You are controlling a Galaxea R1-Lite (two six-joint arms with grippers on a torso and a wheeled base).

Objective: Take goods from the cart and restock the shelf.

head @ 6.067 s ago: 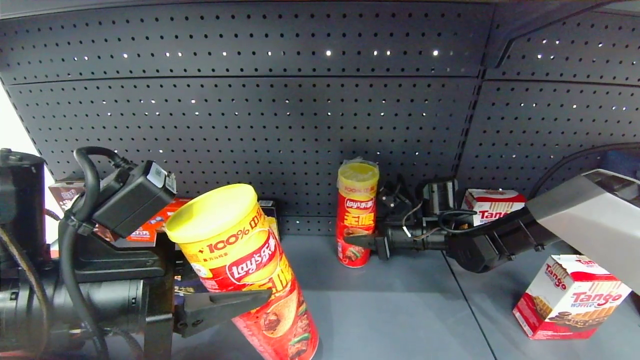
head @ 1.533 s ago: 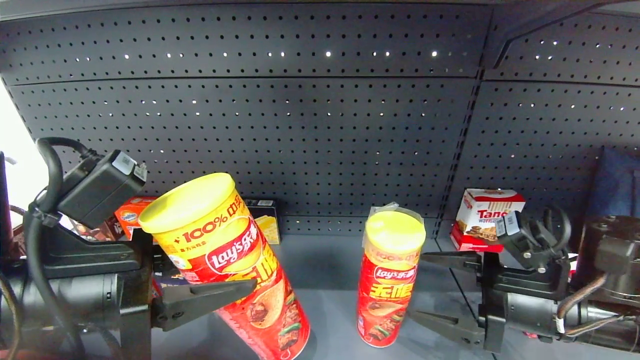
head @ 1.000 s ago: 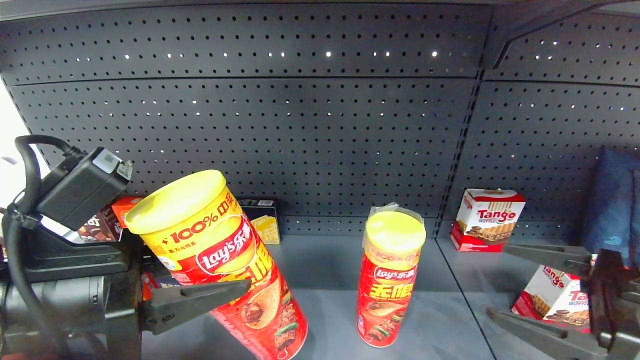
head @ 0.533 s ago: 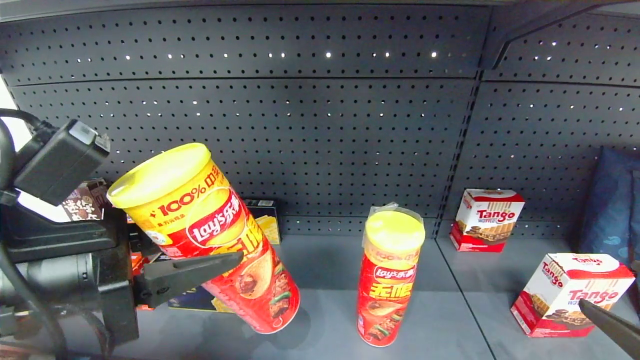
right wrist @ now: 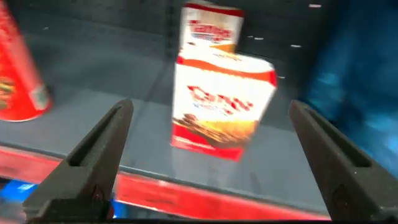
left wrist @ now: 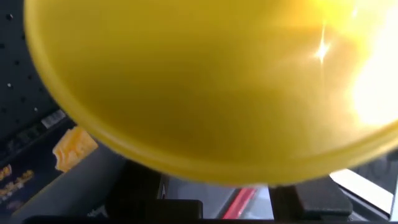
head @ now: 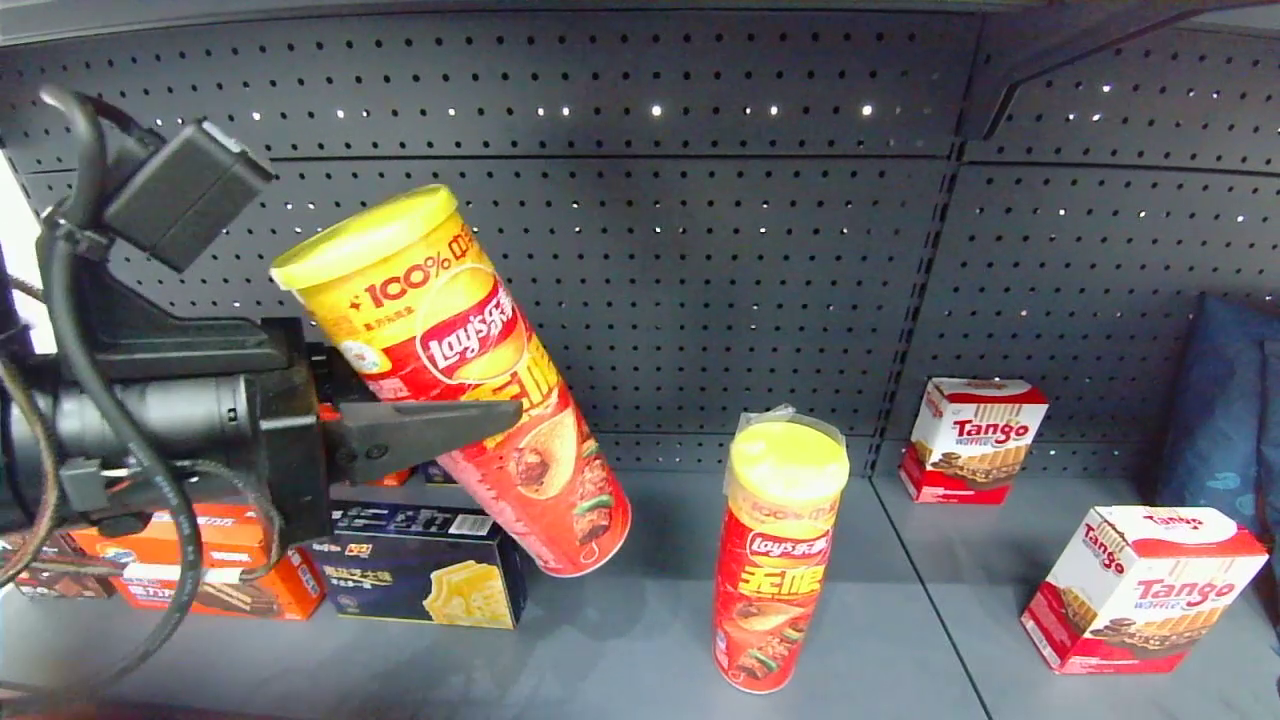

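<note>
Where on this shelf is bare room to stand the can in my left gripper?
Bare shelf lies between the dark blue box and the standing can, near the held can, and between that can and the front wafer box. The left end is crowded with orange boxes.

The left arm (head: 160, 425) was matte black, a cylindrical wrist ending in a blocky black mount. A boxy black camera module (head: 185, 190) sat on a bracket above it, with thick black cables (head: 60, 260) looping past. The left gripper (head: 495, 405) had a flat, tapering dark-grey finger (head: 420, 437) with a small round screw near its base; the right gripper (right wrist: 211, 111) had dark, wedge-shaped fingers (right wrist: 99, 155).
</note>
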